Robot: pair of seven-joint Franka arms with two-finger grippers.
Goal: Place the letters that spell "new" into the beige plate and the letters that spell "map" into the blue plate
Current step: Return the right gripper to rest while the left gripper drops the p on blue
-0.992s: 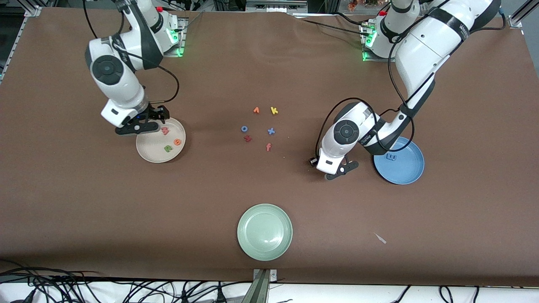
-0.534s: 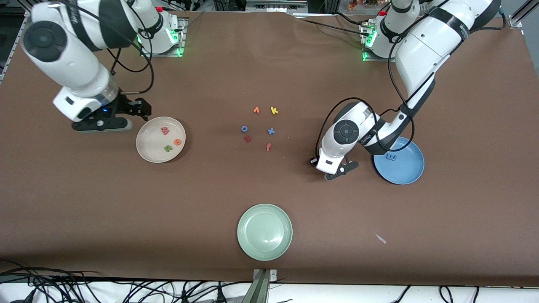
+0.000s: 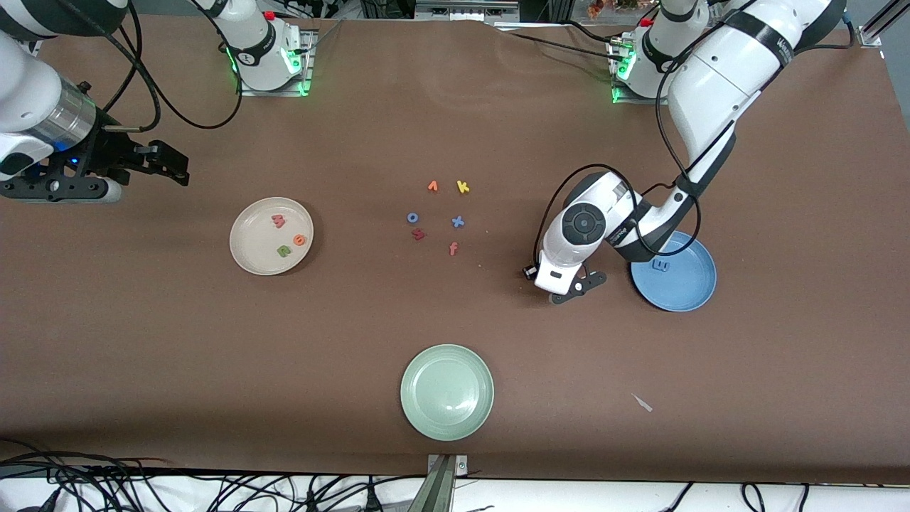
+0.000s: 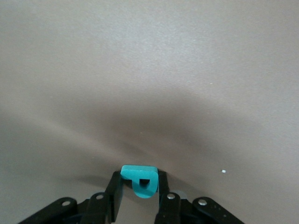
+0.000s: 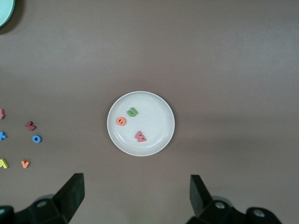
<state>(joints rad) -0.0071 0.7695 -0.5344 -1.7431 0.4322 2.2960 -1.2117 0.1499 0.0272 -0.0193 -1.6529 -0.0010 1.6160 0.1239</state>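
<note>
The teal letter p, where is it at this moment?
The left wrist view shows the teal p pinched in the left hand, low over bare table beside the blue plate, on its right-arm side.

The left arm's wrist hid part of the blue plate (image 3: pixel 682 284); the small letter (image 3: pixel 660 265) on that plate was too small to read.

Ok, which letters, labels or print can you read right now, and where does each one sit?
"w", "e", "n": foam letters in the beige plate.
"m": foam letter in the blue plate.
"p": teal foam letter gripped in the left pincer.
"v", "k", "o", "x", "f": loose on the table.
Dark red letter beside the "o": unclear.
Print on the left arm: too small to read.
</note>
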